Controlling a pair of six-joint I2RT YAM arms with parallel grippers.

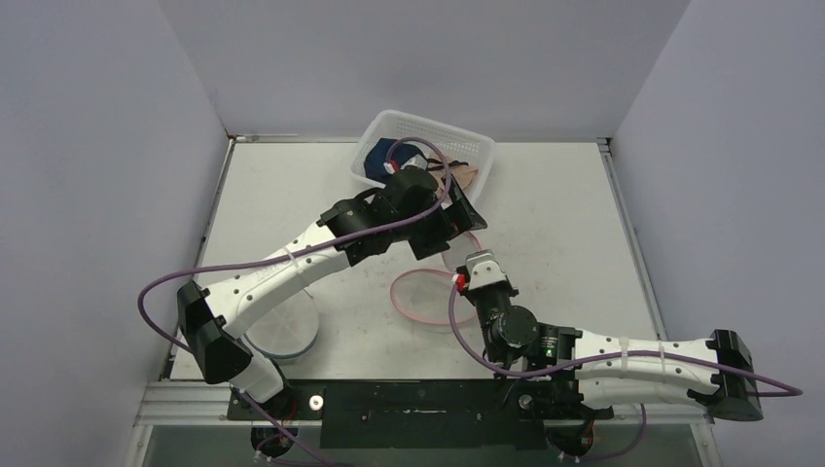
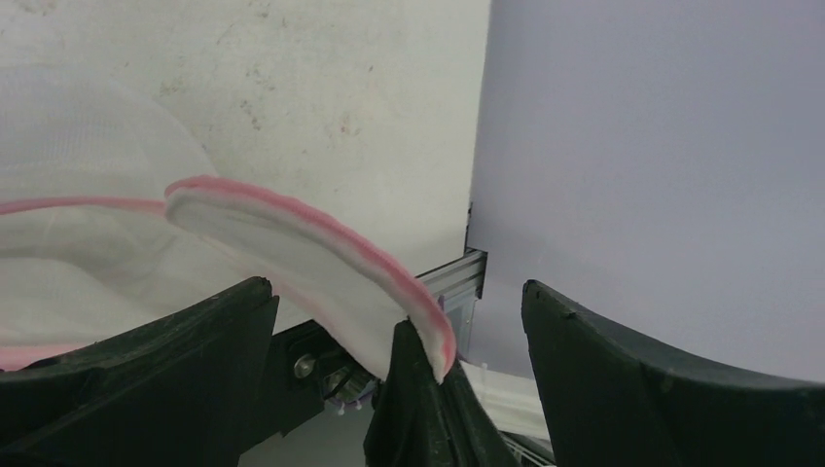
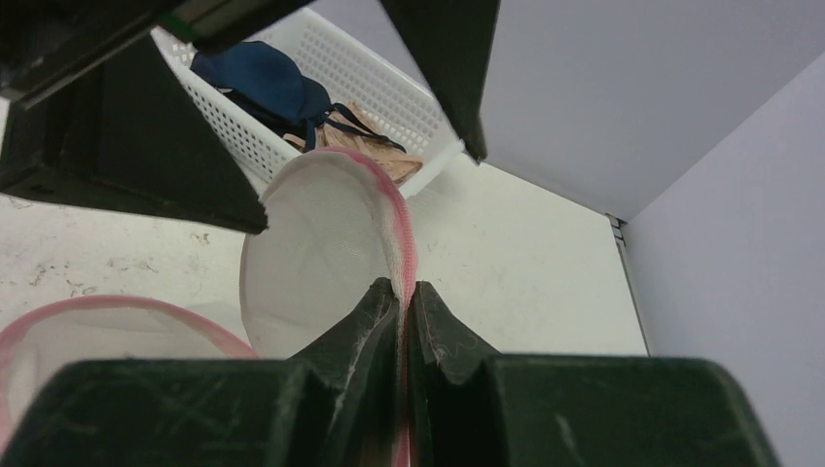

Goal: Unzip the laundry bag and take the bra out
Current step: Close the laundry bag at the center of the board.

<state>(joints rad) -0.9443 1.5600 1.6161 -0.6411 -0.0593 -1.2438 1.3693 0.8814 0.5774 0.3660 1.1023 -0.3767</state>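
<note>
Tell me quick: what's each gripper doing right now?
Left gripper: open, holding nothing.
Right gripper: shut on the pink edge of the bag.

Your left pincer [image 2: 391, 287] gapes wide at frame bottom; the pink-rimmed white mesh bag flap [image 2: 292, 245] curves between its fingers.

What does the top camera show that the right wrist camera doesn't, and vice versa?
Only the top view: the whole left arm and right arm, their purple cables, and a blue-rimmed disc near the left arm's base. Only the right wrist view: the right end effector shut on the laundry bag at its pink edge. Both: the white basket holding a blue garment, and the laundry bag.
</note>
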